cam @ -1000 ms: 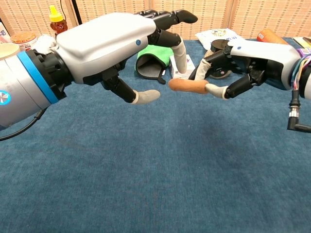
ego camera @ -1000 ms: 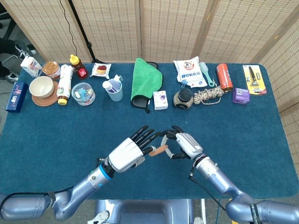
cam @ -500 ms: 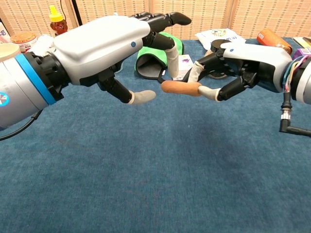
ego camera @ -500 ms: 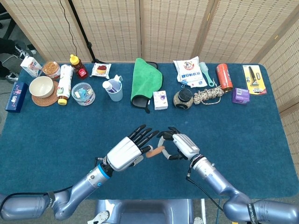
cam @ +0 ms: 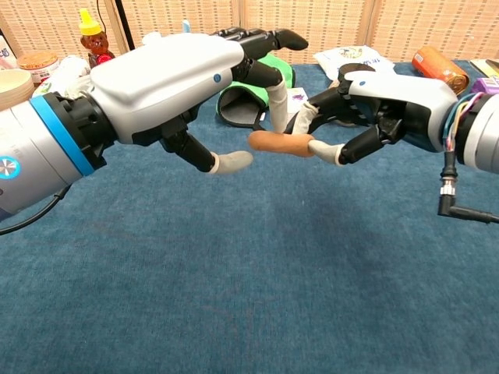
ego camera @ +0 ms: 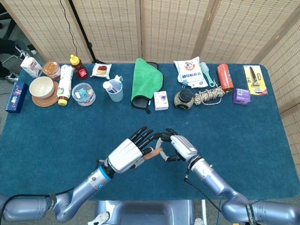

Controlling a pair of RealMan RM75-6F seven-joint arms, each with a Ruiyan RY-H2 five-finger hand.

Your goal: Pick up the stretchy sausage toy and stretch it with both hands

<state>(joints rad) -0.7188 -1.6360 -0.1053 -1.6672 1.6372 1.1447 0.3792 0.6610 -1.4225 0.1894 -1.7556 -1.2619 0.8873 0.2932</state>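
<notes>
The sausage toy (cam: pixel 278 143) is a short orange-brown tube held level above the blue table, seen also as the sausage toy (ego camera: pixel 153 153) in the head view. My right hand (cam: pixel 383 103) pinches its right end between thumb and fingers. My left hand (cam: pixel 175 86) hovers at the toy's left end with fingers spread; its thumb tip sits just below and left of the toy's free end, and one finger hangs just behind it. The left hand (ego camera: pixel 127 153) and right hand (ego camera: pixel 179 147) meet near the table's front middle.
Along the back stand a green cloth (ego camera: pixel 146 79), a cup (ego camera: pixel 114 90), a small white box (ego camera: pixel 161 100), a dark jar (ego camera: pixel 183 98), a rope bundle (ego camera: pixel 208 97), an orange can (ego camera: pixel 224 77), a bowl (ego camera: pixel 41 86) and bottles. The blue table (ego camera: pixel 243 136) surrounds both hands.
My right hand has carried the sausage toy leftward, bringing its free end in between the left hand's thumb and fingers. The left hand has barely shifted.
</notes>
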